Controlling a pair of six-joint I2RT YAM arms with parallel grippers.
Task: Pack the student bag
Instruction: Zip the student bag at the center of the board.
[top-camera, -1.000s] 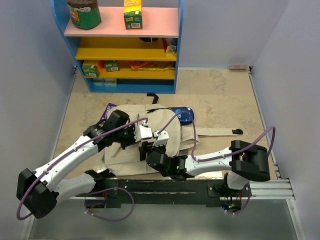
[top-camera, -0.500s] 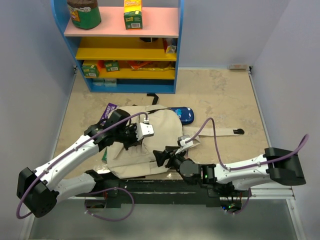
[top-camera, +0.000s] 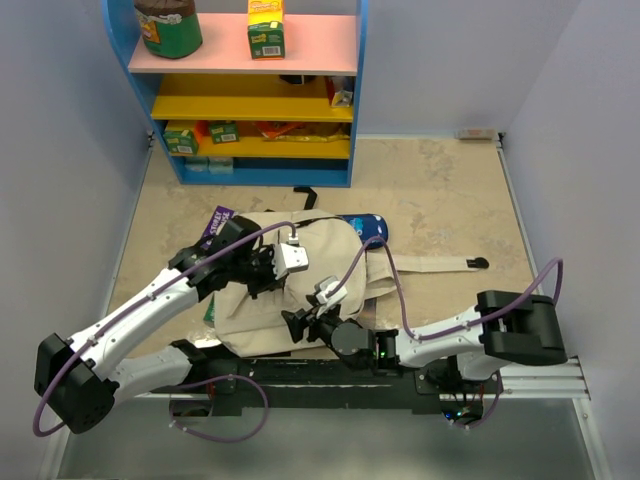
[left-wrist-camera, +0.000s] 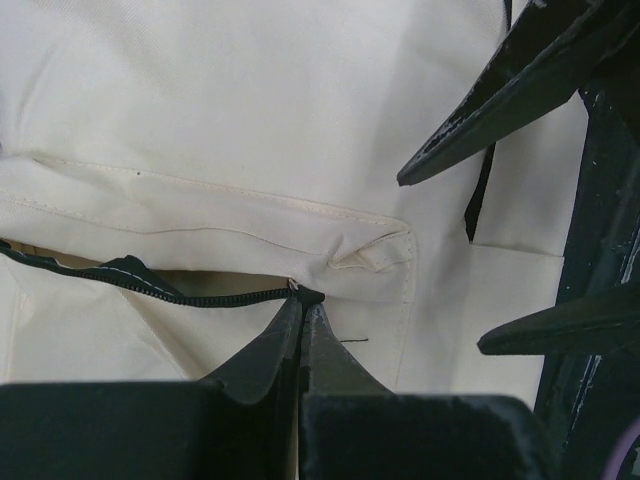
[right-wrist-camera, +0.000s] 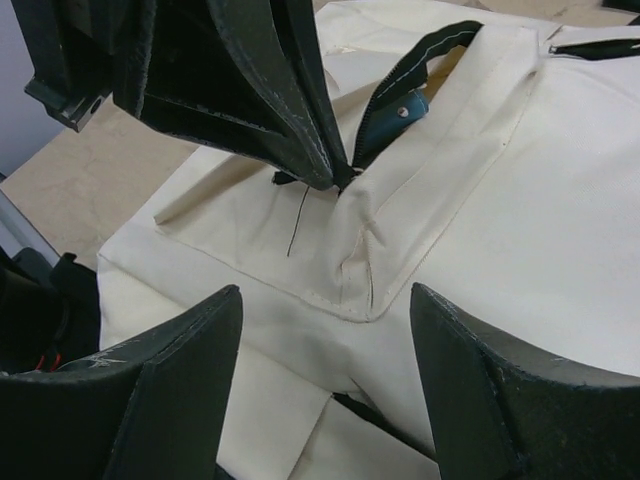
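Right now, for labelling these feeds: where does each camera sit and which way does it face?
Top external: above and behind the arms, looking down on the table, shelf and student bag; both arms and bases show.
Left wrist: on the left arm, looking along its shut left jaws at the bag's zip; open right jaws at right.
Right wrist: low over the bag, facing the left jaws; its own open right jaws show below.
Shared: both wrist views show the zip and the other arm's jaws.
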